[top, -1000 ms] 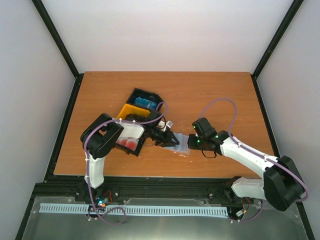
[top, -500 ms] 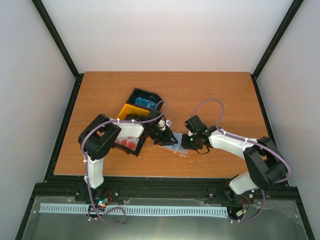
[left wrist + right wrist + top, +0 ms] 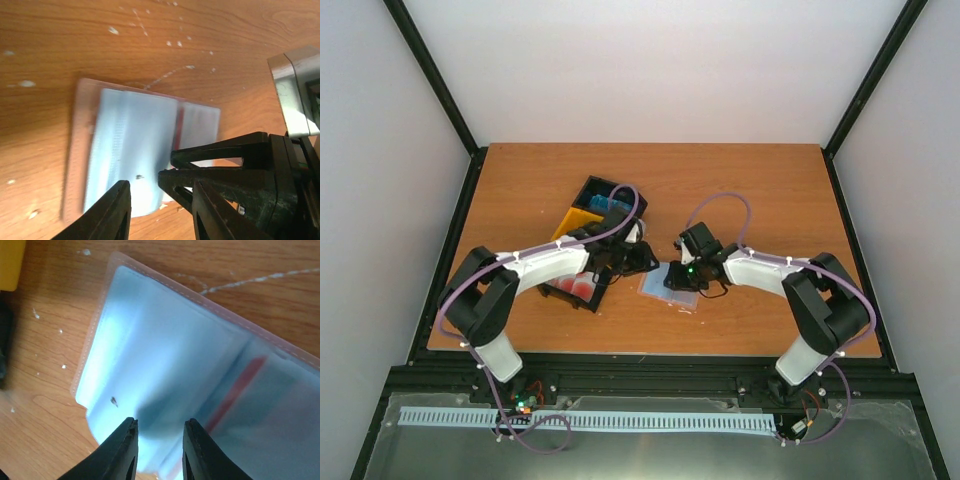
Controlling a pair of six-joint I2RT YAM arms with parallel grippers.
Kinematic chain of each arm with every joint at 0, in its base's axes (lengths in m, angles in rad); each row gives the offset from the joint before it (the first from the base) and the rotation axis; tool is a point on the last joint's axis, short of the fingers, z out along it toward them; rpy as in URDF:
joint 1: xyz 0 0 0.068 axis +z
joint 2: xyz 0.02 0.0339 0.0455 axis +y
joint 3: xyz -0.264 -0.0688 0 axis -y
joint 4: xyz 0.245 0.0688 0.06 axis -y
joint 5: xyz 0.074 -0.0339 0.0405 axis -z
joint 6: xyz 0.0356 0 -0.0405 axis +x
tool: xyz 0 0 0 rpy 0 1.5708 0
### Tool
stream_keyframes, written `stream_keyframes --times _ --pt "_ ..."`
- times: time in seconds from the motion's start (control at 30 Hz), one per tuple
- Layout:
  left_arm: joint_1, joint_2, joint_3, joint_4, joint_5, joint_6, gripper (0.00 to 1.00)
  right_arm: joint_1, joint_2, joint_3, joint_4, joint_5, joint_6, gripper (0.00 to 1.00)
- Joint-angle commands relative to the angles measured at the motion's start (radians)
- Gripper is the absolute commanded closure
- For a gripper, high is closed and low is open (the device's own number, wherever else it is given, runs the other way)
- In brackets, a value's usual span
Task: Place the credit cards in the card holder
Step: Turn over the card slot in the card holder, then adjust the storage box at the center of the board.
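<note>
The tan-pink card holder (image 3: pixel 665 292) lies open on the table with a light blue credit card (image 3: pixel 130 140) in its clear sleeve; it also shows in the right wrist view (image 3: pixel 95 350). A thin red strip (image 3: pixel 240 385) shows by its fold. My right gripper (image 3: pixel 672 278) is low over the holder's sleeve, fingers slightly apart and empty (image 3: pixel 159 450). My left gripper (image 3: pixel 642 262) is open and empty just left of the holder (image 3: pixel 160 215), facing the right gripper (image 3: pixel 167 165). More light blue cards (image 3: pixel 610 205) and red cards (image 3: pixel 575 288) lie in the bins. Black cards are hidden.
The black-yellow-black three-bin tray (image 3: pixel 572 218) stands slanted left of the holder, partly under my left arm; its yellow corner shows in the right wrist view (image 3: pixel 10 265). Black frame rails border the table's left and right edges.
My right gripper has moved left, onto the card holder. My left gripper has drawn back up and left, off the holder, toward the tray.
</note>
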Motion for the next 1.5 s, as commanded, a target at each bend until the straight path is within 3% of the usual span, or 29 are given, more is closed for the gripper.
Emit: stream_keyframes --times 0.0,0.23,0.43,0.73,1.17,1.47 --pt "-0.001 -0.07 0.036 -0.107 -0.17 0.007 0.62 0.007 0.027 0.039 0.076 -0.065 -0.012 0.73" --pt "0.052 -0.084 0.043 -0.168 -0.144 0.073 0.59 0.008 0.094 0.082 0.013 -0.012 0.043 0.74" --pt "0.094 -0.016 0.081 -0.207 -0.029 0.203 0.6 0.008 0.017 0.099 -0.014 0.072 0.102 0.73" --pt "0.094 0.064 0.108 -0.279 -0.055 0.307 0.6 0.008 -0.053 0.141 -0.13 0.179 0.173 0.73" --pt "0.136 -0.061 -0.007 -0.29 -0.292 0.205 0.58 0.007 -0.162 0.136 -0.257 0.36 0.261 0.71" --pt "0.159 -0.165 -0.047 -0.341 -0.383 0.182 0.55 -0.013 -0.178 0.146 -0.237 0.402 0.123 0.71"
